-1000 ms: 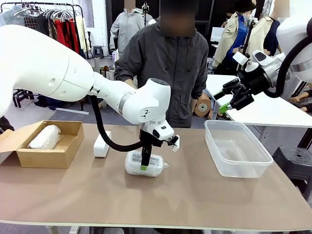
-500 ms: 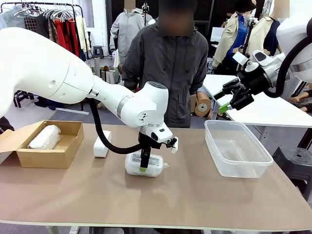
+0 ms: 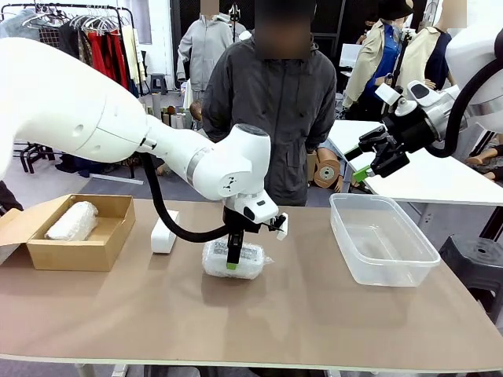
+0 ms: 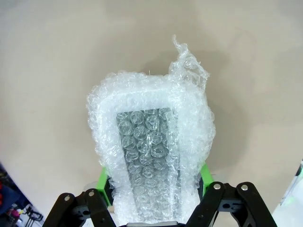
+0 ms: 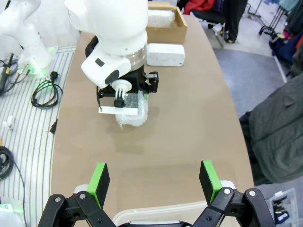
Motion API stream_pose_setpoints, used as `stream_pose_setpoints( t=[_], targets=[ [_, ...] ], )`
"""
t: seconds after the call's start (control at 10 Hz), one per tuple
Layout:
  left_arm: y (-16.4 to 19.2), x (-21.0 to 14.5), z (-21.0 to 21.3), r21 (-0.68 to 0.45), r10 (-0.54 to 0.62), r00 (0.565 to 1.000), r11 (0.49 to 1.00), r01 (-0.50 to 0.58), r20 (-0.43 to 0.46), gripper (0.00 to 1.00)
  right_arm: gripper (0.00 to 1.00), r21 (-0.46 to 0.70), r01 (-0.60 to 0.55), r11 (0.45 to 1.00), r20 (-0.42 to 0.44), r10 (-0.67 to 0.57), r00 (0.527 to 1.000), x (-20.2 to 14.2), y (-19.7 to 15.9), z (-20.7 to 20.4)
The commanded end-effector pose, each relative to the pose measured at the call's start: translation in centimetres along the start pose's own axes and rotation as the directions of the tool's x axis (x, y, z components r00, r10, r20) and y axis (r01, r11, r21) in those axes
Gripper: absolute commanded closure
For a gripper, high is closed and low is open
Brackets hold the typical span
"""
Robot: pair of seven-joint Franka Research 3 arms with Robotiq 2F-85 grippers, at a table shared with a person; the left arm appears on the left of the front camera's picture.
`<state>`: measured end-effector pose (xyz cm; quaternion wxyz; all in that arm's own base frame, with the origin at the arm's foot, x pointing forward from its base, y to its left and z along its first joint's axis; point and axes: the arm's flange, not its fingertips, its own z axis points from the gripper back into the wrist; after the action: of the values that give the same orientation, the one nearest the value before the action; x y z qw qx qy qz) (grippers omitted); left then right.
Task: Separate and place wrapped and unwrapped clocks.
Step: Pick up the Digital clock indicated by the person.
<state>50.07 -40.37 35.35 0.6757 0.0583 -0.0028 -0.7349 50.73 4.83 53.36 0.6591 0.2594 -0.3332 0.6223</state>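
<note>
Left wrist view, left gripper (image 4: 152, 180) clamping wrapped clock (image 4: 149, 137)

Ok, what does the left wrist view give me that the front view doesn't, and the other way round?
Left wrist view: close up, green pads press the bubble wrap on both sides of the wrapped clock, a dark panel under the wrap, a twisted tail of wrap at its far end. Front view: a second wrapped clock in the cardboard box, the bare clock beside it, the clear tub, the right hand raised and open, the person opposite. Both: the left hand down on that wrapped clock.
</note>
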Motion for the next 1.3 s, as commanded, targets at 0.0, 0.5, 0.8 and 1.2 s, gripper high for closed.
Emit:
stream_pose_setpoints(
  t=[0.0, 0.5, 0.8, 1.2],
  targets=[
    [-1.3, -1.2, 3.0, 0.063, 0.006, 1.000, 0.998, -0.008, 0.026, 1.00, 0.00, -0.001, -0.006, 1.000, -0.001, 0.006, 1.000, 0.1, 0.1, 0.0],
    [-1.1, -1.2, 15.8, 0.066, -0.038, 0.999, 0.997, 0.038, -0.002, 1.00, 0.00, -0.001, -0.006, 1.000, -0.001, 0.006, 1.000, 0.1, 0.1, 0.0],
    [-1.1, -1.5, 21.9, 0.120, -0.019, 1.000, 0.993, 0.020, -0.016, 1.00, 0.00, -0.001, -0.006, 1.000, -0.001, 0.006, 1.000, 0.1, 0.1, 0.0],
    [-1.8, -1.3, 28.4, 0.167, -0.005, 0.999, 0.986, 0.013, -0.053, 1.00, 0.00, -0.001, -0.006, 1.000, -0.001, 0.006, 1.000, 0.1, 0.1, 0.0]
  ],
)
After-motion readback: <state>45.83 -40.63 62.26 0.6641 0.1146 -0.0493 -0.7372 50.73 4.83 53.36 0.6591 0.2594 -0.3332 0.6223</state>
